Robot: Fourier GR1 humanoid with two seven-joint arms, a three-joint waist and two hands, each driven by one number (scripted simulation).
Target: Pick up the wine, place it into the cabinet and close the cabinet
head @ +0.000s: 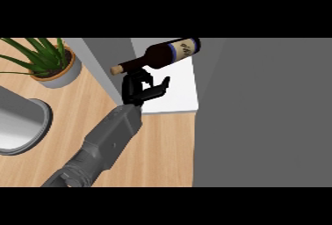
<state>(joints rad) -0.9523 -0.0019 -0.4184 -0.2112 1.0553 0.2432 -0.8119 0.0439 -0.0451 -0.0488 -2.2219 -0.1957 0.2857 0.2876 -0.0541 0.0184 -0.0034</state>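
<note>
A dark glass wine bottle [162, 53] with a cork-coloured tip and a pale label lies tilted just above the fingers [138, 81] of the left hand [141, 90]. The fingers are spread and relaxed, touching nothing clearly. Behind them sits the cabinet [182, 94] with its flat white interior and grey walls. Left of the fingers, on the wood-grain counter [162, 145], stands a spiky potted plant [45, 61] and a round grey metal pot [23, 127].

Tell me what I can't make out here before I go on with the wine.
- Right hand: nowhere in the head view.
- Dark glass wine bottle: resting on the white cabinet shelf or above it, unclear from this steep angle.
- Black left hand: contact with the bottle's neck unclear; they overlap.
- Round grey metal container: cut by the left edge.
</note>
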